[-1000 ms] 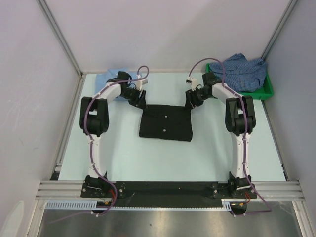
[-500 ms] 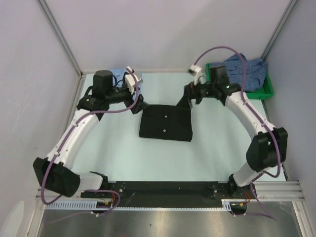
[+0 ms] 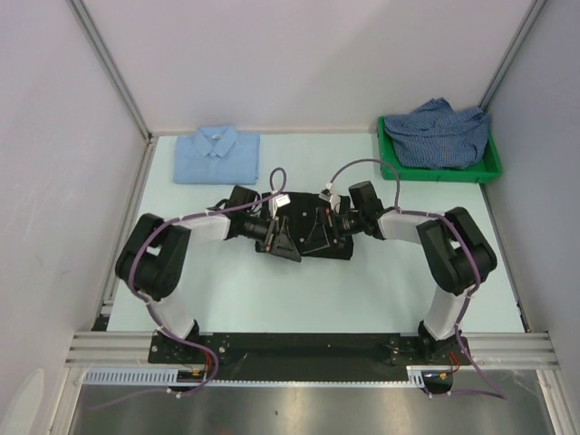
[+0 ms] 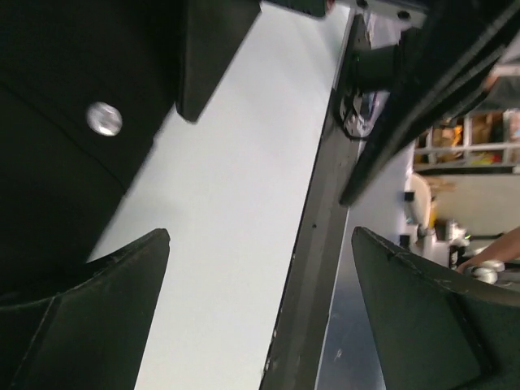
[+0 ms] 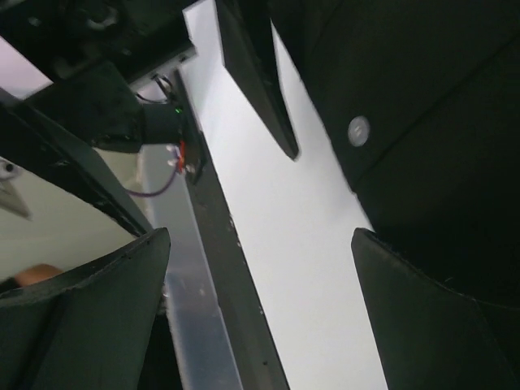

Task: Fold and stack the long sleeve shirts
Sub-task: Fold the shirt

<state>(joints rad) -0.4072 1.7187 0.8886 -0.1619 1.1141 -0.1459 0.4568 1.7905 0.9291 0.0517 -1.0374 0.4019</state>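
Black fabric marks the folded black shirt (image 3: 337,248), which is laid flat on the pale worktop (image 3: 381,290), directly beneath both end effectors. The left end effector (image 3: 283,237) is lowered over the shirt's left part and the right end effector (image 3: 324,231) over its right part, the two being set close together. In the left wrist view the fingers (image 4: 89,317) are seen spread wide with nothing gripped. Bare worktop is shown in the gap between them, and the black shirt, identified by a small pale button (image 4: 104,119), lies to one side of that gap. The right wrist view is a near mirror of this: the fingers (image 5: 431,317) are likewise spread wide and empty, and the shirt with its button (image 5: 358,130) is seen off to one side. The folded light blue shirt (image 3: 217,154) is placed well beyond the left end effector. The crumpled checked shirt (image 3: 441,131) is heaped in the green bin (image 3: 494,165), well beyond the right end effector.
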